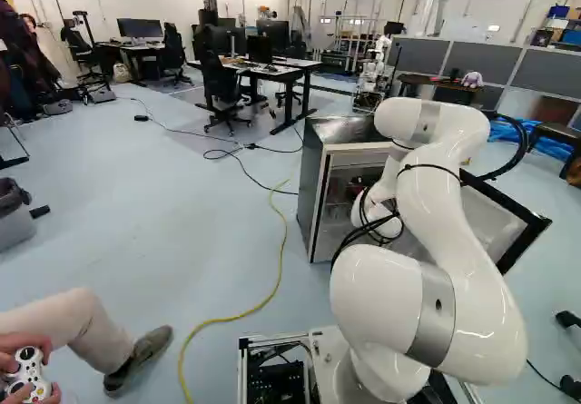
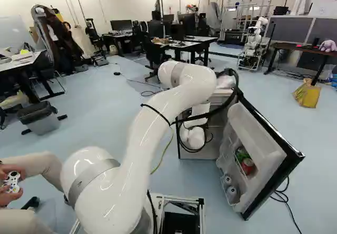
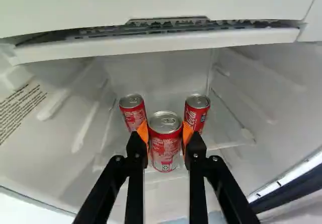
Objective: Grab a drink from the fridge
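A yellow cable (image 1: 280, 259) is seen on the floor, between the base and the fridge (image 1: 310, 182). Just right of the arm, the open fridge door (image 2: 258, 134) is angled outward, with a red can (image 2: 248, 165) and other containers held in its pockets. Inside the fridge, the front soda can (image 3: 165, 146) is gripped upright from both sides by the claw (image 3: 165, 134). The space above is bounded by a white ledge (image 3: 161, 42). Behind it, two more soda cans, one (image 3: 133, 114) on each side (image 3: 196, 115), are placed near the back wall. Beyond the fridge, monitors are carried by a table (image 1: 292, 65), and another robot (image 2: 254, 42) is seen.
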You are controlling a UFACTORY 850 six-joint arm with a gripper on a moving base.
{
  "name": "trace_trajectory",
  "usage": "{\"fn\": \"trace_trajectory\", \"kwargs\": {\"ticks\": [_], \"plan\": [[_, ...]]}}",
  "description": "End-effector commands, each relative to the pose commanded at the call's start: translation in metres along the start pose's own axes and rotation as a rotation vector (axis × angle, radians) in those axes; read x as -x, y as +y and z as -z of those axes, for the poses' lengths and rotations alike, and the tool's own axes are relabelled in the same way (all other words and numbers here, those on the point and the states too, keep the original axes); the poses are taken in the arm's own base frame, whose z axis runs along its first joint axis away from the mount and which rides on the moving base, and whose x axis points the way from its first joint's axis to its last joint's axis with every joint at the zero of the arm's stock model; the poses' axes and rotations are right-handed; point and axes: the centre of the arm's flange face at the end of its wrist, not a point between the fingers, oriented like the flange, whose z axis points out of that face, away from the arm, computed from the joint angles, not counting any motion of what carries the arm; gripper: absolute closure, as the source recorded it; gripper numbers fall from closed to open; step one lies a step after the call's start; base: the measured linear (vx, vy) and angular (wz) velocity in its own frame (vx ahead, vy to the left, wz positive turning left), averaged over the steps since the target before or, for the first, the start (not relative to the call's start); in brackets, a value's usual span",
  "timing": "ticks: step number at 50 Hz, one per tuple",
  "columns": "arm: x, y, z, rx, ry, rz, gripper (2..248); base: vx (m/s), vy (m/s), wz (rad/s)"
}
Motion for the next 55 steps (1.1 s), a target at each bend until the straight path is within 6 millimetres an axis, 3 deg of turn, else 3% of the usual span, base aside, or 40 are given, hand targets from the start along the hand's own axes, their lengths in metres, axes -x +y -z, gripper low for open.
{"fn": "trace_trajectory", "kwargs": {"ticks": [55], "plan": [[-0.047, -0.013, 0.131, 0.064, -0.073, -0.063, 164, 0.0, 0.0, 0.0]]}}
